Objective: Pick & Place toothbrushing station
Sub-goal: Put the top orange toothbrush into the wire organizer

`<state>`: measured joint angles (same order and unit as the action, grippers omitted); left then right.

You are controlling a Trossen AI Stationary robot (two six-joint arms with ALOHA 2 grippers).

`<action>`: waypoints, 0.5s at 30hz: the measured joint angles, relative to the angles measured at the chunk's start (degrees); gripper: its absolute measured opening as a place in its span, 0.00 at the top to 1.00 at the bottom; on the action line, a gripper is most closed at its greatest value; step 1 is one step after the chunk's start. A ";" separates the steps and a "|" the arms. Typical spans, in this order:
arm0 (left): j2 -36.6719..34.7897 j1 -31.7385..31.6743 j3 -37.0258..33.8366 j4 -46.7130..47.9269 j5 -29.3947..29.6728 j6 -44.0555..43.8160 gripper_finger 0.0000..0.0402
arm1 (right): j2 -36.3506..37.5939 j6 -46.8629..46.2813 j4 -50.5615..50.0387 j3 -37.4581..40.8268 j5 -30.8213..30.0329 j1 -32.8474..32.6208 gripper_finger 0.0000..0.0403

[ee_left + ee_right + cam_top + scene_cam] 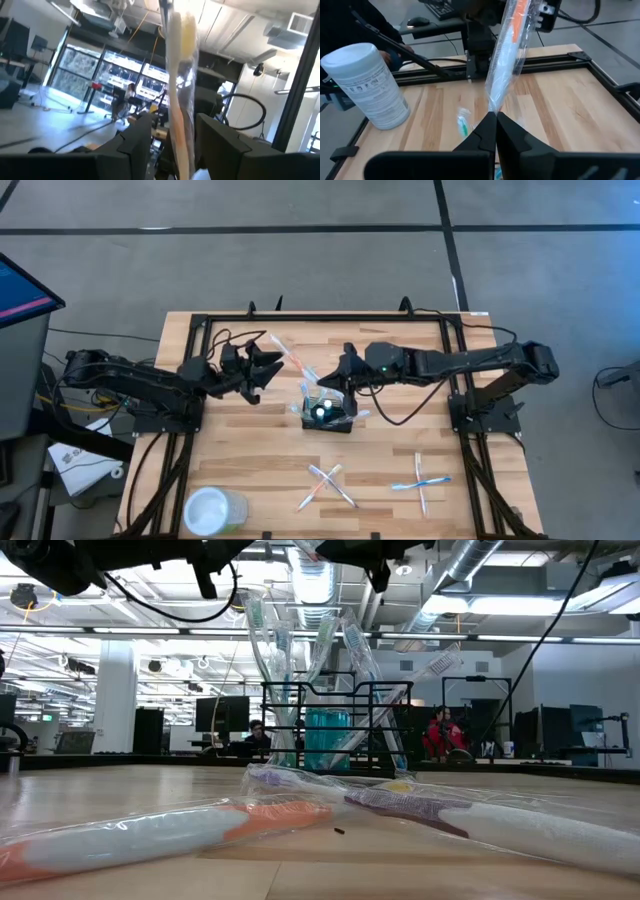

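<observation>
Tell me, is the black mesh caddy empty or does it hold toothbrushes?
Not empty. In the low view several wrapped toothbrushes stand leaning inside the caddy, rising above its rim.

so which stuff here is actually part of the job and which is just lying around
Part of the job:
- black mesh caddy
- wrapped toothbrush pinched by the right gripper
- left gripper, fingers open

Lying about:
- white tub
- crossed toothbrush pairs

Grey concrete floor (300,205) around the wooden table (230,470). Behind, open office with ceiling ducts (470,565), strip lights, white column (115,690), dark monitors (225,715).
</observation>
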<state>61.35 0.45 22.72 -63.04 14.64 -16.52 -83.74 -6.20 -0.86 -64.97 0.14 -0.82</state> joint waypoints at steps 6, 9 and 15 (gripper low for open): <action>0.02 0.00 0.00 -0.53 0.24 0.25 0.62 | 0.00 0.03 -0.13 0.00 0.00 -0.35 1.00; 0.66 0.00 0.00 -0.92 0.36 0.23 0.62 | 0.00 -0.08 0.03 0.00 -0.02 -0.35 1.00; 2.56 0.00 0.11 -4.16 0.34 0.25 0.62 | 0.00 -0.69 0.01 0.00 -0.02 -0.65 1.00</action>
<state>63.91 0.45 22.83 -67.19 14.98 -16.27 -83.74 -6.89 -0.85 -64.97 0.12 -1.46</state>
